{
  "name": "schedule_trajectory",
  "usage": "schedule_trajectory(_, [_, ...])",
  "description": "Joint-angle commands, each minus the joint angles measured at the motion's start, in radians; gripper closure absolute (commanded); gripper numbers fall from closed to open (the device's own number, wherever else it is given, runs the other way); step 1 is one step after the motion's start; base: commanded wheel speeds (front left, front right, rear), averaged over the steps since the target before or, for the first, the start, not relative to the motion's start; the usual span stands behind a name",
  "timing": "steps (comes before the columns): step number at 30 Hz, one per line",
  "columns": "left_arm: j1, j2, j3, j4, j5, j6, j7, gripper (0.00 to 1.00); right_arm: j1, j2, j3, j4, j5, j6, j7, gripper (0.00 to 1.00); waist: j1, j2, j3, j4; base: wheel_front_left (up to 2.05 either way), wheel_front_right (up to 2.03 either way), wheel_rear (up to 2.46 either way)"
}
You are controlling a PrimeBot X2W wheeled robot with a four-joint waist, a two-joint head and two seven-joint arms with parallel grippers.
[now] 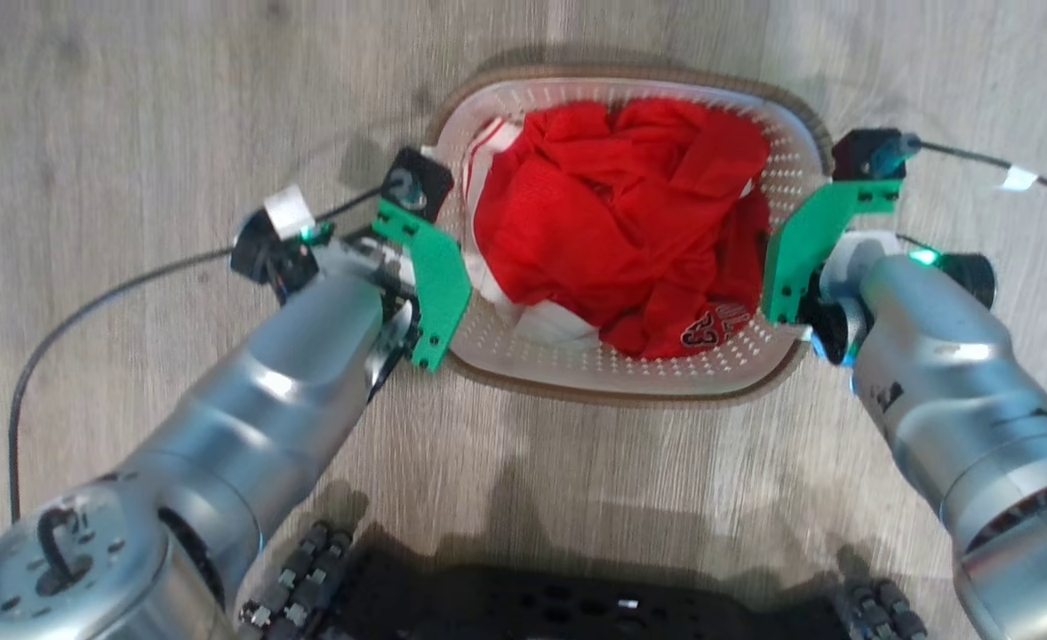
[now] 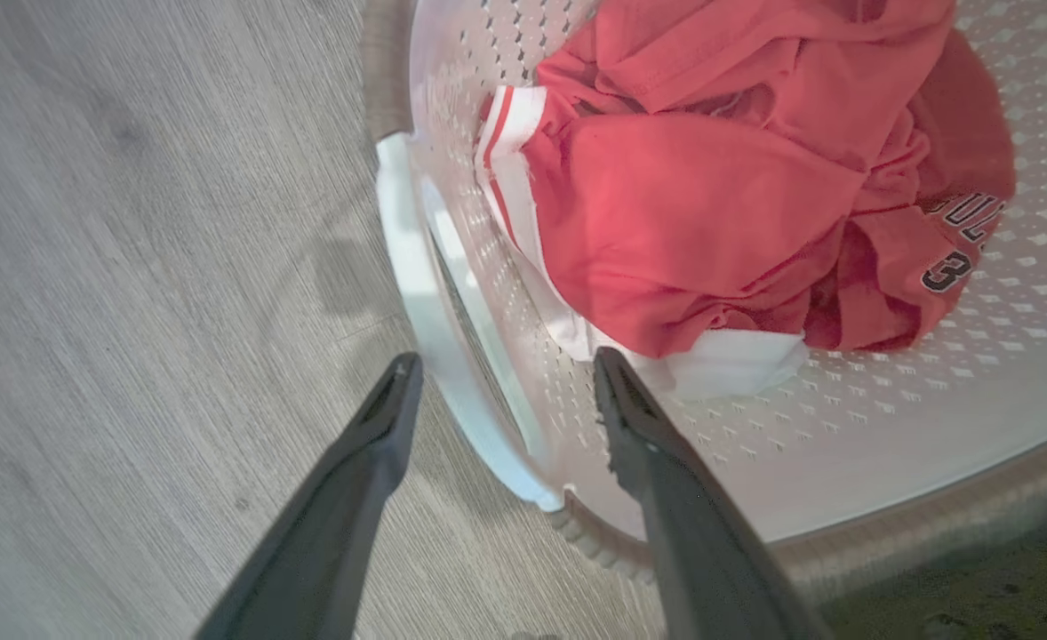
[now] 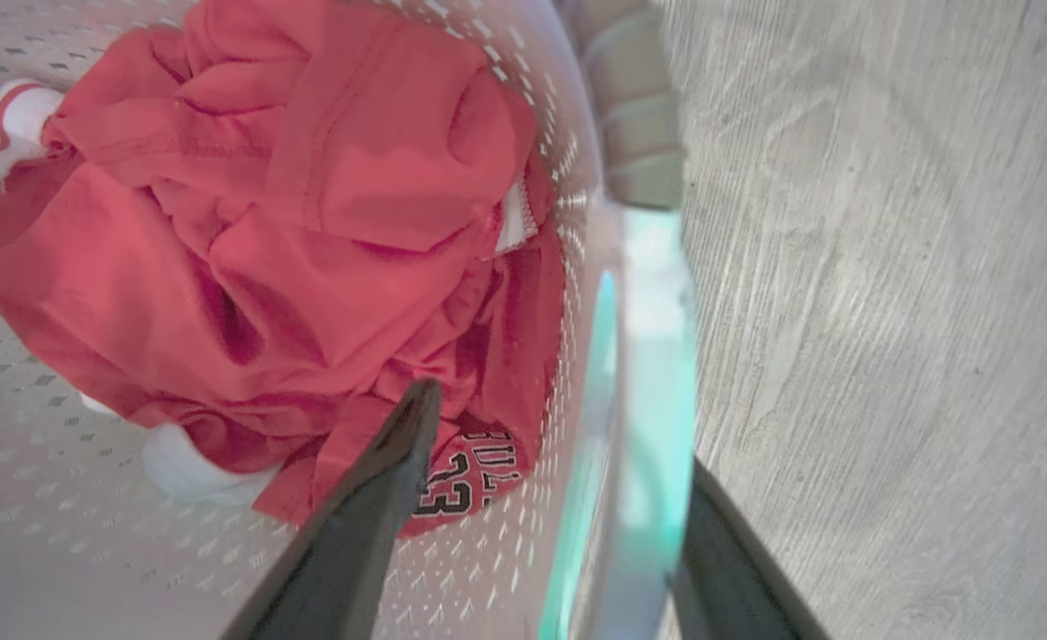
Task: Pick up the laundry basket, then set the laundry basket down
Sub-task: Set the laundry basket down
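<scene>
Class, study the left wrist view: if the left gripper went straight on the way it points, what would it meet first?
Probably the white side handle of the laundry basket, lying between the open fingers of the left gripper; depth is unclear.

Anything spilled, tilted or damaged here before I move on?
Nothing stands out. The laundry basket looks upright and intact, the red jersey lies wholly inside it, and the left gripper and right gripper, both open, each straddle one of its white handles.
</scene>
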Motion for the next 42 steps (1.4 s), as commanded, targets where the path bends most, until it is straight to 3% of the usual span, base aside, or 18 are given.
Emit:
schedule_trajectory(1, [0.038,0.018,0.005,-0.001,0.004,0.003,-0.014,0.0,0.075,0.027,-0.004,-0.012,-0.027,0.007,0.012,0.0,0.0,0.0,-0.058,-0.008,0.0,0.0,0.0])
schedule_trajectory(6, [0.101,0.018,0.005,0.017,-0.001,0.004,-0.038,0.0,0.13,0.028,-0.045,-0.012,-0.103,0.007,-0.007,0.0,0.0,0.0,-0.185,-0.021,0.0,0.0,0.0])
schedule_trajectory(11, [0.151,0.018,0.029,0.041,-0.036,0.025,-0.125,0.0,0.195,0.028,-0.053,-0.074,-0.042,0.007,-0.069,0.0,0.0,0.0,-0.339,-0.034,0.0,0.0,0.0])
schedule_trajectory(16, [0.164,0.018,0.062,0.056,-0.05,0.063,-0.279,0.0,0.234,0.028,-0.054,-0.171,0.016,0.007,-0.223,0.0,0.0,0.0,-0.468,-0.045,0.0,0.0,0.0])
schedule_trajectory(20, [0.151,0.023,0.125,0.024,-0.05,0.107,-0.327,0.0,0.244,0.028,-0.072,-0.219,0.021,0.007,-0.345,0.0,0.0,0.0,-0.546,-0.052,0.0,0.0,0.0])
schedule_trajectory(23, [0.153,0.078,0.268,-0.147,0.013,0.191,-0.329,0.0,0.242,0.025,-0.141,-0.246,-0.03,0.007,-0.369,0.0,0.0,0.0,-0.592,-0.055,0.0,0.0,0.0])
schedule_trajectory(25, [0.205,0.12,0.374,-0.297,0.093,0.241,-0.329,0.0,0.266,0.019,-0.227,-0.343,-0.094,0.007,-0.37,0.0,0.0,0.0,-0.615,-0.06,0.0,0.0,0.0])
schedule_trajectory(26, [0.205,0.12,0.374,-0.297,0.093,0.241,-0.329,0.0,0.266,0.019,-0.227,-0.343,-0.094,0.007,-0.37,0.0,0.0,0.0,-0.615,-0.06,0.0,0.0,0.0])
schedule_trajectory(29, [0.326,0.17,0.527,-0.542,0.248,0.305,-0.329,0.0,0.368,0.022,-0.344,-0.532,-0.209,0.007,-0.371,0.0,0.0,0.0,-0.648,-0.069,0.0,0.0,0.0])
schedule_trajectory(31, [0.423,0.185,0.613,-0.687,0.34,0.326,-0.329,0.0,0.453,0.026,-0.4,-0.673,-0.273,0.007,-0.371,0.0,0.0,0.0,-0.666,-0.073,0.0,0.0,0.0])
schedule_trajectory(37, [0.683,0.155,0.83,-0.983,0.516,0.314,-0.329,0.0,0.707,0.028,-0.409,-1.042,-0.293,0.007,-0.371,0.0,0.0,0.0,-0.718,-0.084,0.0,0.0,0.0])
schedule_trajectory(42, [0.847,0.098,0.95,-1.085,0.604,0.272,-0.329,0.0,0.859,0.028,-0.403,-1.198,-0.304,0.007,-0.371,0.0,0.0,0.0,-0.75,-0.091,0.0,0.0,0.0])
